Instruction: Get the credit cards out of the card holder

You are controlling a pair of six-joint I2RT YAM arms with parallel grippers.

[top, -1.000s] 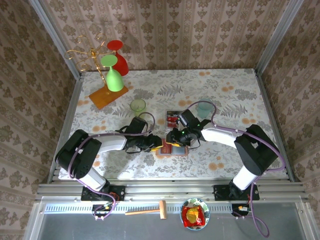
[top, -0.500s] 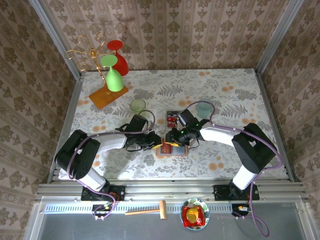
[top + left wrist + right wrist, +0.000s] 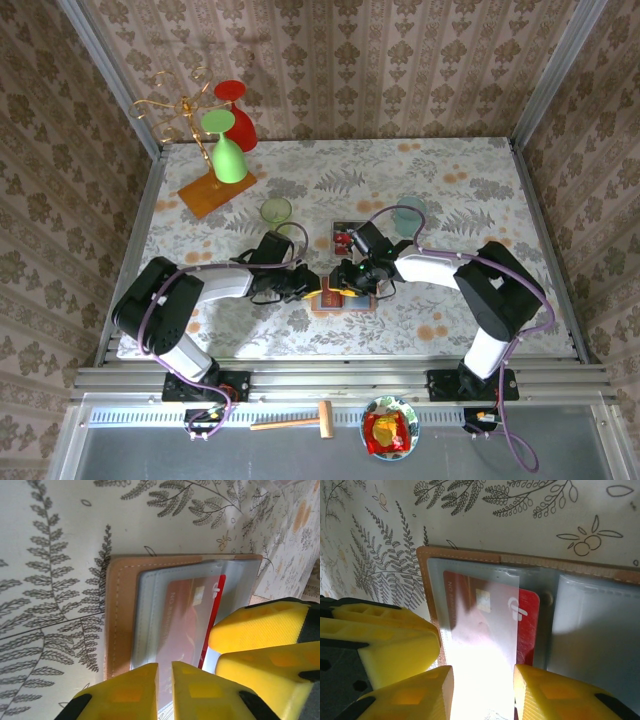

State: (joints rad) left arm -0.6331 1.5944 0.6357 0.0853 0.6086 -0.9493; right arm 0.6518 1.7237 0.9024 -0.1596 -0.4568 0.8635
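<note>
Red credit card is lodged in the card holder, laid open mid-table. Left gripper is closing on its edge; right gripper is spread astride the card. If pocket film is caught instead, the holder could be dragged.

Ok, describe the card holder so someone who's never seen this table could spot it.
On the floral table, look toward the front middle. The card holder lies open flat there, tan with grey-blue pockets, a red card poking from one. The orange rack base far left is bigger, with no pockets.
</note>
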